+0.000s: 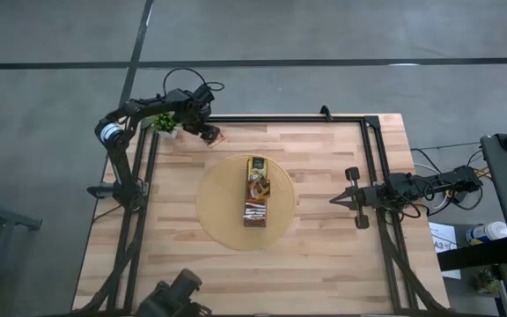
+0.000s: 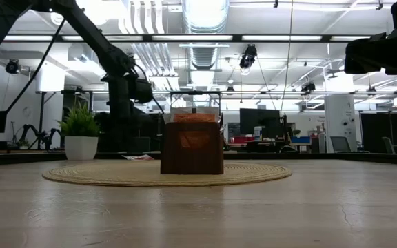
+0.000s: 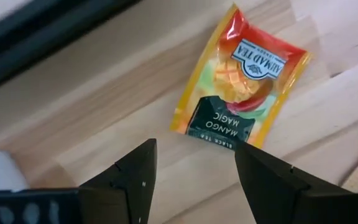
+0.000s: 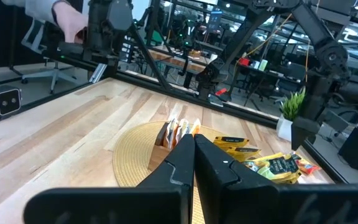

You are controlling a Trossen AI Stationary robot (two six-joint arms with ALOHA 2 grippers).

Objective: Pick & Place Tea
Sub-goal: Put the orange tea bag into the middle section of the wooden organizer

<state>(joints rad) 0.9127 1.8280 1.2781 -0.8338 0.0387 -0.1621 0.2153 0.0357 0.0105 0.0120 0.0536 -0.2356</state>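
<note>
Box (image 1: pixel 256 190) sits mid-mat (image 1: pixel 214 211), mat at table (image 1: pixel 324 264) centre. Sachets (image 1: pixel 255 170) stand in box. One sachet (image 3: pixel 240 81) lies flat on table nr far-left corner, beside plant (image 1: pixel 163 123), apart from mat

A round woven mat (image 1: pixel 221 220) lies in the middle of the wooden desk (image 1: pixel 324 264), with a long narrow brown box (image 1: pixel 255 211) standing on it. A small green plant (image 2: pixel 80 122) in a white pot stands at the desk's far left corner.
</note>
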